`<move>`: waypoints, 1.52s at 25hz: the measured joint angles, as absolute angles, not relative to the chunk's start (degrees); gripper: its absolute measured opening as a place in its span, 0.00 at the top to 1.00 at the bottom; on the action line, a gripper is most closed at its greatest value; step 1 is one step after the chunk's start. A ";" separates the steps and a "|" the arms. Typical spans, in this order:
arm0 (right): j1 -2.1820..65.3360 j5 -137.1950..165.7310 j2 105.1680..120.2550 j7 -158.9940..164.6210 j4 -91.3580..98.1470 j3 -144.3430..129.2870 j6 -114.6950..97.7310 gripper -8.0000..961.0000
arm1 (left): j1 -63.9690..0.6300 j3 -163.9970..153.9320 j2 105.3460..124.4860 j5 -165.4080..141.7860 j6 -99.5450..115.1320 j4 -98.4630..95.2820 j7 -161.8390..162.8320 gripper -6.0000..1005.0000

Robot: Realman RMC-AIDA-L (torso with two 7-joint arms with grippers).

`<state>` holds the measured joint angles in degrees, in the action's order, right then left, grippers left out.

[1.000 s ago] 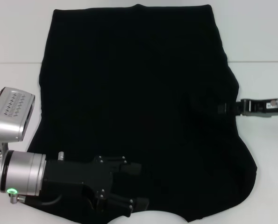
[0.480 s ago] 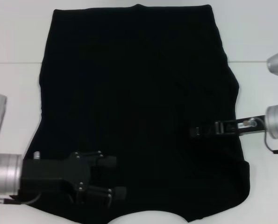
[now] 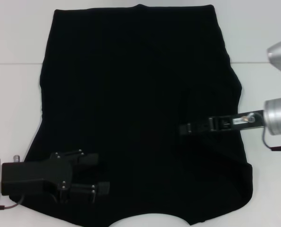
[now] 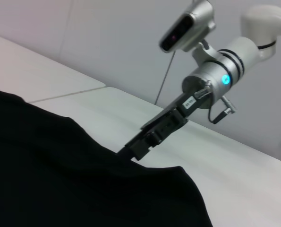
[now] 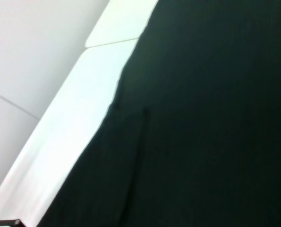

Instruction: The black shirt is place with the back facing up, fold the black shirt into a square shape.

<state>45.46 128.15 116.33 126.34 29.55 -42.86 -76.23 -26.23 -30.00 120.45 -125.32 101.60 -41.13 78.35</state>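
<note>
Across the white counter (image 3: pixel 12 94) lies the black shirt (image 3: pixel 135 94), spread flat and plain side up, filling most of the head view. Over its near left corner hovers the left claw (image 3: pixel 98 174), fingers parted with nothing between them. From the right edge, the right claw (image 3: pixel 185 128) reaches in low over the fabric at mid-height; black on black, so I cannot tell whether it is parted or pinching cloth. Left wrist view shows the right arm slanting down to the shirt's edge.
</note>
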 joint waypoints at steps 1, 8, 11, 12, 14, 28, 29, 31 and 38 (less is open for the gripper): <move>44.97 128.09 115.97 126.33 29.60 -42.62 -76.36 0.38 | -26.13 -29.75 120.43 -125.53 101.68 -41.13 78.36 0.10; 40.60 128.05 113.48 125.66 29.98 -39.24 -77.67 0.38 | -25.39 -28.00 120.39 -126.23 102.53 -41.88 78.91 0.10; 38.84 128.22 112.70 125.67 30.17 -39.04 -78.14 0.38 | -25.34 -27.46 120.39 -126.23 102.64 -41.92 79.11 0.10; 38.29 128.33 112.55 125.68 30.14 -39.07 -78.20 0.38 | -25.32 -27.37 120.38 -126.23 102.67 -41.94 79.11 0.10; 37.45 128.45 112.27 125.68 29.85 -39.35 -78.21 0.38 | -25.27 -27.33 120.32 -126.23 102.72 -42.03 79.11 0.10; 37.20 128.77 115.16 125.62 29.44 -43.44 -79.03 0.38 | -23.59 -27.20 120.23 -126.30 102.60 -43.69 79.98 0.11; 37.46 128.77 115.38 125.62 29.44 -43.49 -79.31 0.38 | -23.54 -27.07 120.23 -126.30 102.54 -43.69 79.98 0.11; 37.88 128.60 115.76 125.51 29.44 -43.50 -80.13 0.38 | -23.41 -26.42 120.23 -126.31 102.39 -43.69 79.98 0.11; 38.49 122.90 115.79 120.68 29.39 -42.19 -82.87 0.38 | -23.07 -21.29 119.83 -128.99 102.16 -44.04 81.26 0.11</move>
